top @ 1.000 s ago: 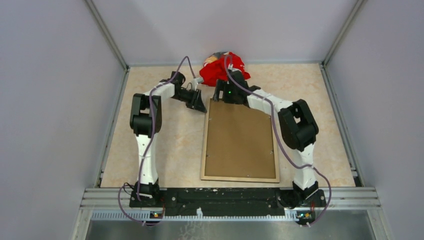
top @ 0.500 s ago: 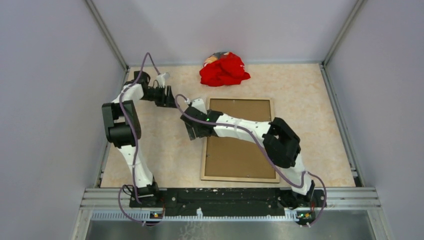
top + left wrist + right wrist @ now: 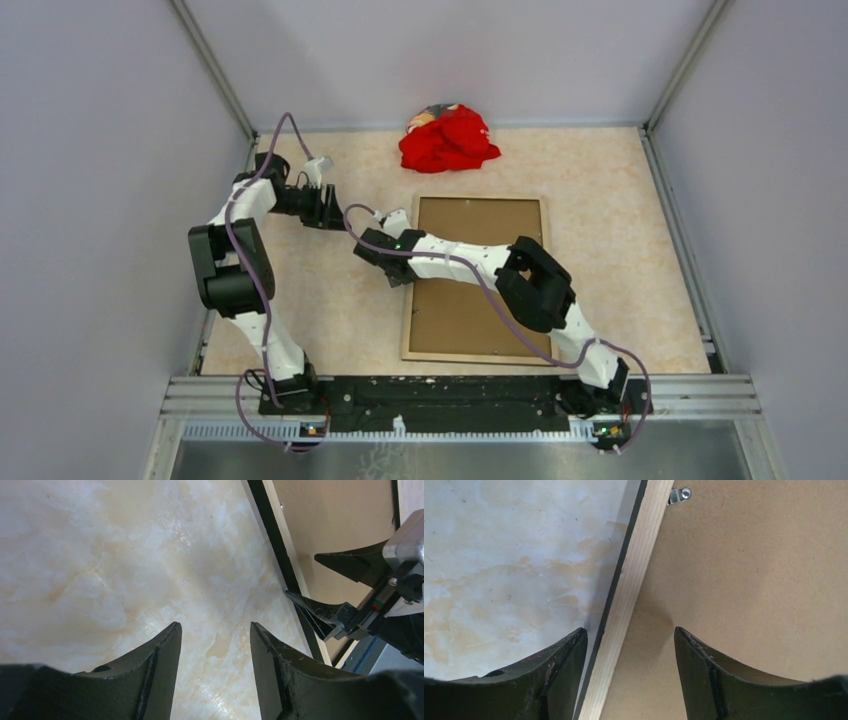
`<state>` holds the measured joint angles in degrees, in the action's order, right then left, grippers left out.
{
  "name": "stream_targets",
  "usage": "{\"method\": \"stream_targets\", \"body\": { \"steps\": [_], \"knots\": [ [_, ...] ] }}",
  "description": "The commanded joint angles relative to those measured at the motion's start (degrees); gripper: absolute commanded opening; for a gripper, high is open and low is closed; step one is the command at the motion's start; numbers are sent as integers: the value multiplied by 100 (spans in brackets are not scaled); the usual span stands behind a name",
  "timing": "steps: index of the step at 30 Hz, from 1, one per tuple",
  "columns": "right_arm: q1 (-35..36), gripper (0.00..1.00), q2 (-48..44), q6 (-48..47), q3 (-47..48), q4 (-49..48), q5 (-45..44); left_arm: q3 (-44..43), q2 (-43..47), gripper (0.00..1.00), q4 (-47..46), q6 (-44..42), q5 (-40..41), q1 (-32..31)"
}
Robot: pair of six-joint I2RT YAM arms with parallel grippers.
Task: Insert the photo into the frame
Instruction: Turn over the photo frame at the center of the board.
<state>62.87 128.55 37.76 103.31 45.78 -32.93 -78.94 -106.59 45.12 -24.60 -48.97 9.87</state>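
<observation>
The frame (image 3: 408, 330) lies back-up on the table, its pale wood rim (image 3: 634, 580) and black outer edge (image 3: 272, 530) showing. A brown hardboard backing (image 3: 480, 300) fills it. The photo is hidden in every view. My right gripper (image 3: 405, 275) hangs open over the frame's left rim, one finger over the table and the other over the backing (image 3: 749, 580), with the rim between them (image 3: 629, 630). My left gripper (image 3: 330, 212) is open over bare table left of the frame's far corner, nothing between its fingers (image 3: 214, 625). It looks toward the right gripper (image 3: 301, 574).
A crumpled red cloth (image 3: 448, 138) lies at the back of the table, beyond the frame. A small metal clip (image 3: 680, 494) sits on the backing beside the rim. Grey walls close in the marbled tabletop (image 3: 330, 300) on three sides.
The right arm swung from the frame's far edge to its left rim. The left arm drew back to the left, away from the frame's far-left corner.
</observation>
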Motion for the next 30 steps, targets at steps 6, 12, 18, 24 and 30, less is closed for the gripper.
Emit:
{"method": "stream_targets", "body": {
  "steps": [6,12,18,24,30],
  "knots": [
    [32,60,166,140,429,29,-249,107,328,59,188,-283,-175,42],
    [36,40,364,81,671,73,-191,59,302,57,275,-354,-304,55],
    [32,26,596,73,939,204,-49,-23,282,57,429,-489,-403,43],
    [32,12,561,39,1556,427,29,1,305,56,512,-610,-418,41],
    [-108,0,-154,133,2011,329,682,-140,272,56,894,-925,-577,46]
  ]
}}
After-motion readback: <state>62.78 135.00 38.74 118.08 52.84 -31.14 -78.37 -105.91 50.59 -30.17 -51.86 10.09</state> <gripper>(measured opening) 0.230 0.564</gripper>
